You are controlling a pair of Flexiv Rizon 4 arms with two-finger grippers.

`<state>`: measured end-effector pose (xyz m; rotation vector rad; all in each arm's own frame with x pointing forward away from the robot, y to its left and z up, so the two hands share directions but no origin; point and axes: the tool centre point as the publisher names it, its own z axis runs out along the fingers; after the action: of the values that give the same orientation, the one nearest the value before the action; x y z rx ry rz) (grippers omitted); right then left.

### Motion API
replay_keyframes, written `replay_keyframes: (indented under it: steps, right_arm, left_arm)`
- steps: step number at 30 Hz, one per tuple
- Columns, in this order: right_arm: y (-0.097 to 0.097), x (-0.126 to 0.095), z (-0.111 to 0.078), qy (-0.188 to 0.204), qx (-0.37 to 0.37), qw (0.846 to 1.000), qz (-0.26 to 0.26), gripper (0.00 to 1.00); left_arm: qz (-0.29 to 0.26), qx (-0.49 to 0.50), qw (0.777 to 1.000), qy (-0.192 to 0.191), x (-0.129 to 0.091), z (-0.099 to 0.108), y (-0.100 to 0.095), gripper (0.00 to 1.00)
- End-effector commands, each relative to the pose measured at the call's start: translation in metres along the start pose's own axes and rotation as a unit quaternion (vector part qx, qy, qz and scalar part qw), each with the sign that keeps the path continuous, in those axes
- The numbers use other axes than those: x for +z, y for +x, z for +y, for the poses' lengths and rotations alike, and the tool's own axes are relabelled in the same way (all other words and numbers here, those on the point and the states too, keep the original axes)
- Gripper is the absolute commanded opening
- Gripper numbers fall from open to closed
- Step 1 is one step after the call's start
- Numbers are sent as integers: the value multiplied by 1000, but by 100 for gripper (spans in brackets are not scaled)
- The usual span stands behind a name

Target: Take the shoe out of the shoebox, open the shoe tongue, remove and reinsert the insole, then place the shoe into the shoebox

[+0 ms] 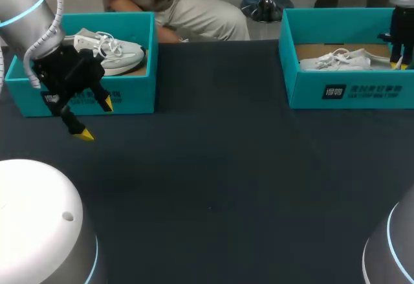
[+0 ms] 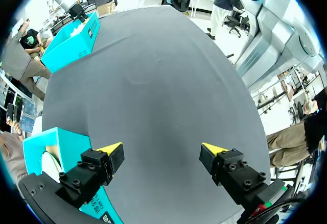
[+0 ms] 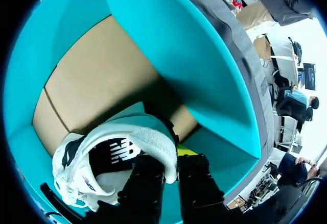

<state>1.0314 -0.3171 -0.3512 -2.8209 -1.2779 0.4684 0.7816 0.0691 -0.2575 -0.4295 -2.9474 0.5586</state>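
Note:
A white shoe [image 1: 339, 59] lies in the teal shoebox [image 1: 349, 91] at the table's far right. My right gripper [image 1: 398, 64] stands inside that box at the shoe's right end. In the right wrist view the gripper [image 3: 176, 155] is shut on the padded heel collar of the shoe [image 3: 102, 157], which rests on the box's cardboard floor beside the teal wall [image 3: 168, 45]. My left gripper [image 1: 95, 120] hangs open and empty over the dark table, just in front of the other box. Between its fingers [image 2: 162, 150] only tabletop shows.
A second teal shoebox [image 1: 129, 93] at the far left holds a white and grey shoe [image 1: 113, 51]; its corner [image 2: 61, 147] sits right beside my left gripper's finger. The dark table [image 1: 220, 187] spreads between and in front of the boxes.

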Motion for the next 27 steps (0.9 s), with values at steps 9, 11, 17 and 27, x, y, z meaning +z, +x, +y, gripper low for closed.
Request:
replay_keyframes:
  steps: [9,11,17,27]
  right_arm:
    - [1,-8,-2,-15,-5,1000,7,0]
    - [1,-12,-3,-21,-5,1000,8,0]
    - [0,-19,-4,-30,-8,999,9,0]
    - [9,1,-4,-23,-18,1000,-2,0]
  left_arm:
    - [1,0,1000,-1,0,0,0,100]
    - [1,0,1000,-1,0,0,0,100]
    - [1,0,1000,-1,0,0,0,100]
    - [1,0,1000,-1,0,0,0,100]
